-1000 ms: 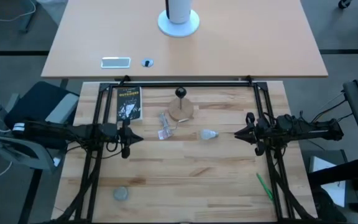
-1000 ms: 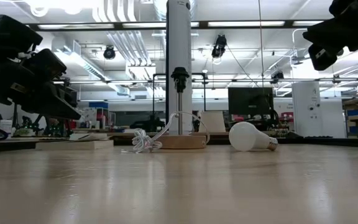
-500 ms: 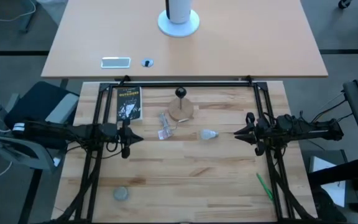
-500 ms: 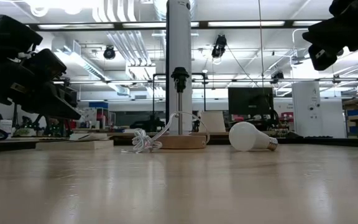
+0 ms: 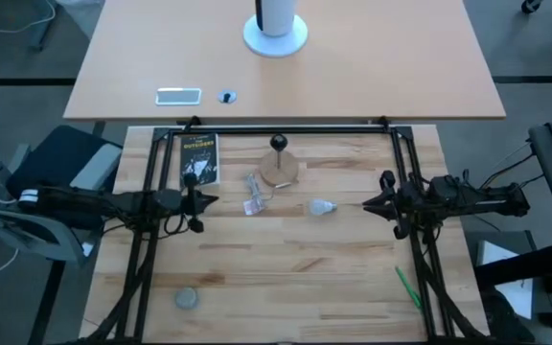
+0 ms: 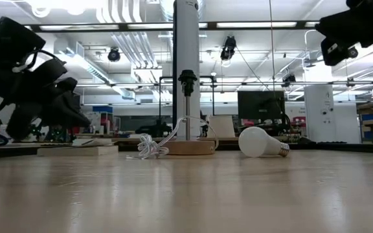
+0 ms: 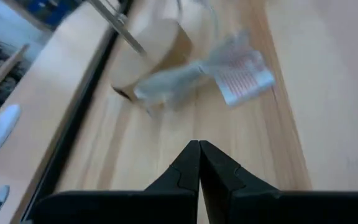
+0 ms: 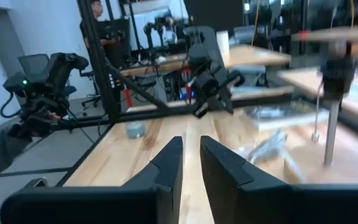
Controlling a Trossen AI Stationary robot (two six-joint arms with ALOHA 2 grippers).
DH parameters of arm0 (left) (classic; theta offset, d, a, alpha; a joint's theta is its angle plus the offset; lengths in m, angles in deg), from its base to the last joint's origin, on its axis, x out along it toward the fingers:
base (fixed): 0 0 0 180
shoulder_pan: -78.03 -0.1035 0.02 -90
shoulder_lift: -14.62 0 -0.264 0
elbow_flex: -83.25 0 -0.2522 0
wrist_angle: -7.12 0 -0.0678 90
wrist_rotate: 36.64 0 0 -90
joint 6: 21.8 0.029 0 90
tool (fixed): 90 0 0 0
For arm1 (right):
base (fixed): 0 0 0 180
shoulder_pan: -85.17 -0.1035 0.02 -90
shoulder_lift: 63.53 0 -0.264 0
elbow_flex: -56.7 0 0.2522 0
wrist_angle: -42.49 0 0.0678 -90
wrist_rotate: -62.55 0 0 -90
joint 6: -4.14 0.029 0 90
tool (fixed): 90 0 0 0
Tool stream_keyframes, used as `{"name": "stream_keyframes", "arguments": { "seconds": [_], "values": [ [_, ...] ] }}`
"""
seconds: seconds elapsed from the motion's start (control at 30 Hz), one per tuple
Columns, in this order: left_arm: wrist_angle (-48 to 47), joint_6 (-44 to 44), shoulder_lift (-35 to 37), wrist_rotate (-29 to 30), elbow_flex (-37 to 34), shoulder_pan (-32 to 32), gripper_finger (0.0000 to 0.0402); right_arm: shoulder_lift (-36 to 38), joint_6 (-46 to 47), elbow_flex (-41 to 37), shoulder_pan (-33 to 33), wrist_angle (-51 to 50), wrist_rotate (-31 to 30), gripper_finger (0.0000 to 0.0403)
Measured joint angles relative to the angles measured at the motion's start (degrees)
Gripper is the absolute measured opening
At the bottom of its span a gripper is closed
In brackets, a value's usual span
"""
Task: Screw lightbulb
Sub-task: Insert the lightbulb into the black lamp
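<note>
The pale planked wooden bench (image 5: 286, 259) was seen whole only from above. The left claw (image 5: 203, 201), its fingers pressed together, was held over the bench's left side; the right claw (image 5: 369, 204), fingers slightly apart, over its right side. The round wooden disc (image 5: 279, 170) with its black socket (image 6: 187, 79) was noted. The lightbulb (image 5: 322, 207), frosted white and tapering to a silvery base, was found lying on its side between the claws, ungripped. The bundled pale cord with its tag was shown closest by the left wrist view.
</note>
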Motion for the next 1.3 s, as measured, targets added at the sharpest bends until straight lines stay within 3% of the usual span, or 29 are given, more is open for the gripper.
{"name": "stream_keyframes", "arguments": {
  "seconds": [0.1, 0.33, 0.5, 0.6, 0.87, 1.0, 1.13, 1.2, 1.3],
  "values": [
    [8.89, -5.47, -0.18, 0.57, -0.02, -0.04, 0.0, 0.0, -4.1, 0.0, 0.0, 2.29, -0.04, 0.0049],
    [39.93, -23.92, -0.42, 0.71, 0.0, -0.04, 0.0, 0.0, -11.04, 0.04, 0.0, 5.06, -0.04, 0.0064],
    [56.7, -24.19, -0.33, 0.66, 0.0, -0.04, 0.0, 0.0, -14.08, 0.04, 0.0, 5.04, -0.04, 0.007],
    [61.76, -24.35, -0.31, 0.64, 0.0, -0.04, 0.0, 0.0, -14.35, 0.04, 0.0, 5.0, -0.04, 0.007],
    [63.36, -24.4, -0.8, 0.61, 0.0, -0.04, 0.0, 0.0, -14.53, 0.04, 0.0, 5.27, -0.04, 0.0057],
    [63.15, -24.51, -2.29, -0.65, 0.21, -0.04, 0.0, 0.0, -10.13, 0.04, 0.0, 5.3, -0.02, 0.0053],
    [57.27, -26.86, -6.38, -3.45, 4.09, -0.04, 0.0, 0.01, -10.25, 0.04, 0.01, 6.58, -0.51, 0.0058],
    [51.19, -27.57, -9.58, -3.52, 7.69, -0.04, 0.0, 0.02, -9.69, 0.04, 0.02, 6.88, -5.1, 0.0066],
    [40.44, -27.59, -15.33, -3.51, 14.48, -0.04, 0.0, -0.31, -5.29, 0.04, 0.13, 6.43, -17.77, 0.0076]
  ]
}}
